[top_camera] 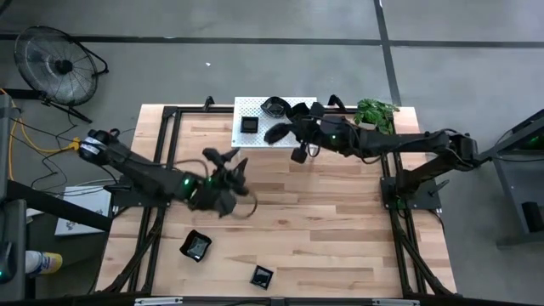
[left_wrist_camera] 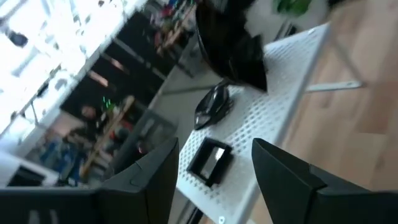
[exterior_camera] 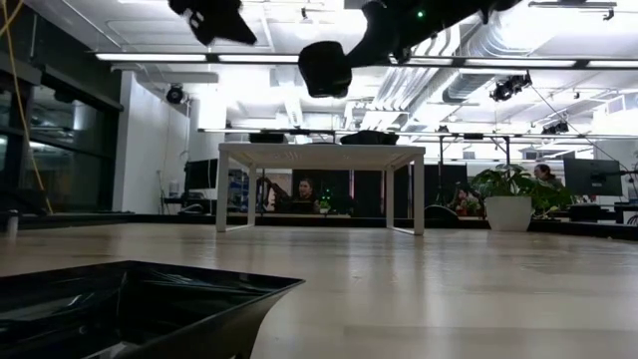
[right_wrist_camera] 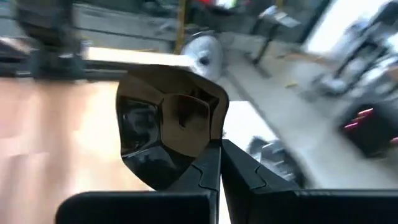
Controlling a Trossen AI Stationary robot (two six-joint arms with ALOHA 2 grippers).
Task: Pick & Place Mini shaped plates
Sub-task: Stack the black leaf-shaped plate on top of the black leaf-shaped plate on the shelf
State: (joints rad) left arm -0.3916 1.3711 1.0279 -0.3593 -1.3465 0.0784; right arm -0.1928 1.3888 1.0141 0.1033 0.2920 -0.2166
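My right gripper (top_camera: 287, 136) is shut on a glossy black mini plate (right_wrist_camera: 168, 124), held high over the near edge of the white perforated stand (top_camera: 302, 109). On the stand rest a square plate (top_camera: 249, 124) and a rounded plate (top_camera: 274, 106). Two more plates lie flat on the table near its front edge, one (top_camera: 197, 245) left of the other (top_camera: 262, 275). My left gripper (top_camera: 224, 160) hangs open and empty above the table's middle left, pointing toward the stand. My right gripper pinches the plate's rim (right_wrist_camera: 212, 142) between its two fingers, holding only that edge. The fingers reach in nearly level from the table's right. The plate (exterior_camera: 324, 68) stands tilted on edge, its hollow toward the wrist, lifted clear above the stand.
A potted plant (top_camera: 375, 113) stands at the table's far right corner beside the stand. A floor fan (top_camera: 53, 61) stands beyond the far left corner. The wooden tabletop (top_camera: 323, 221) stretches bare between the stand and the two front plates.
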